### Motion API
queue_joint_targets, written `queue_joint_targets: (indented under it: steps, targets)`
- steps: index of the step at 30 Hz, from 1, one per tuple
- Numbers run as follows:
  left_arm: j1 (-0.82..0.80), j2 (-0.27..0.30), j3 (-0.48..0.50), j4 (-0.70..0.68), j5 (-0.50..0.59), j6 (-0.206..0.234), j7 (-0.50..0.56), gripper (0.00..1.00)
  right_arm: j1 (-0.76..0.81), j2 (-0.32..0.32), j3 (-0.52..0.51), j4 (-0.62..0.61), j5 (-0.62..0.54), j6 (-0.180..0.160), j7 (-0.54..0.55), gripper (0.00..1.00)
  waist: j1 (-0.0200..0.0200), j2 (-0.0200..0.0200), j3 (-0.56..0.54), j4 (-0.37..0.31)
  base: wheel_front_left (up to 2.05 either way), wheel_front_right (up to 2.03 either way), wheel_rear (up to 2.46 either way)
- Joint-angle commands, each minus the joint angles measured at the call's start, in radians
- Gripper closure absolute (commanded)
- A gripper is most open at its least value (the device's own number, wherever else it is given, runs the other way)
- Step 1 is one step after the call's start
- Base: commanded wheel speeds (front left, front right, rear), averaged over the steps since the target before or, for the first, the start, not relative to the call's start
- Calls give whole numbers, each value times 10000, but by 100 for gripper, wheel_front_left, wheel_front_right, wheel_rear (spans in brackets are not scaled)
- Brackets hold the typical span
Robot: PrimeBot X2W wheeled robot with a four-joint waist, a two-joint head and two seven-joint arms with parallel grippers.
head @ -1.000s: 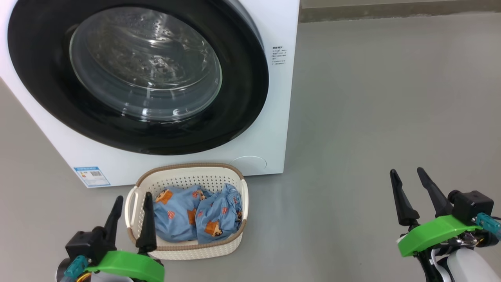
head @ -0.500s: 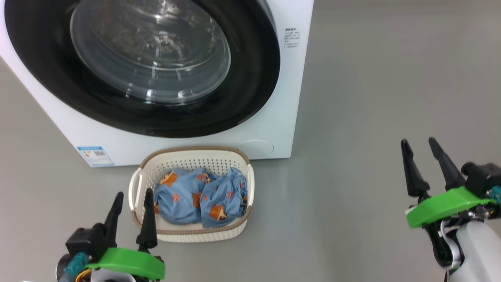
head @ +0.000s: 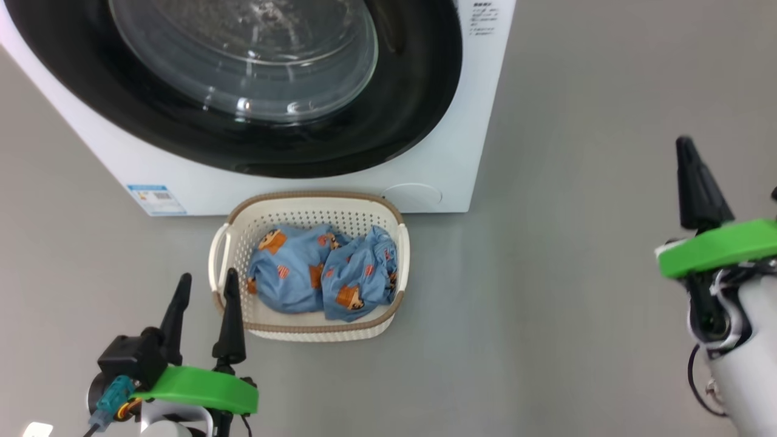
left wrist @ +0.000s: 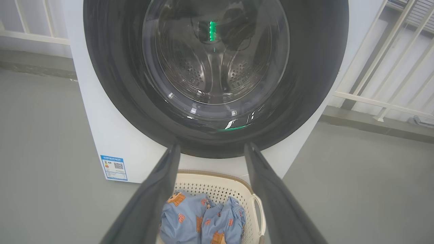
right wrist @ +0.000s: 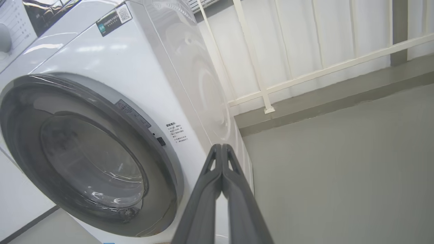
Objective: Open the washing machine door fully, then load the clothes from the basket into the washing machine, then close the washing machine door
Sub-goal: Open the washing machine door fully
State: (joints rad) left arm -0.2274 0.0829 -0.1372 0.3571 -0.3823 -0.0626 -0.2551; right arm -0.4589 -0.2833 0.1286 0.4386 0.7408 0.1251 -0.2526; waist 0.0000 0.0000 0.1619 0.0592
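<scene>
Clothes (head: 322, 279), soft and light, lie bunched in the basket (head: 309, 203) before the washing machine door (head: 419, 109), which is slightly open, rigid and likely best pulled at its rim. The left gripper (head: 207, 274) stands open beside the basket; the right gripper (right wrist: 221, 146) is closed, empty.

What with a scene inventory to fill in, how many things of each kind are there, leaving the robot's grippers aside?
Washing machine: 1
Basket: 1
Light blue garments: 2
Total: 4
</scene>
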Motion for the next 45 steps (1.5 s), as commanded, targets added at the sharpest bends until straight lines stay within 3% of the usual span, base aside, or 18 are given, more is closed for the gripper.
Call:
queue_joint_targets:
  steps: [1,12,17,27,34,45]
  targets:
    - [-383,140,310,-307,121,-71,-67,0,-335,-251,261,-217,429,56,-57,100,0,0,154,149,0,0,0]
    - [-567,39,308,-453,281,-275,-67,0,-1768,-1311,967,-329,4195,56,1040,100,0,0,726,502,0,0,0]
    - [-655,-1,334,-490,344,-323,-67,0,-2261,-1485,1135,-344,5259,56,1494,100,0,0,994,627,0,0,0]
    - [-1012,-131,314,-628,448,-391,-67,0,-3865,-1891,1168,-298,7652,56,3424,100,0,0,2020,971,0,0,0]
    - [-1311,-236,259,-727,443,-443,-67,0,-4870,-1984,1142,-237,8466,56,4674,100,0,0,2625,1251,0,0,0]
    - [-1557,-320,65,-906,251,-473,-67,0,-6378,-1941,1588,94,8611,56,6333,100,0,0,3383,1650,0,0,0]
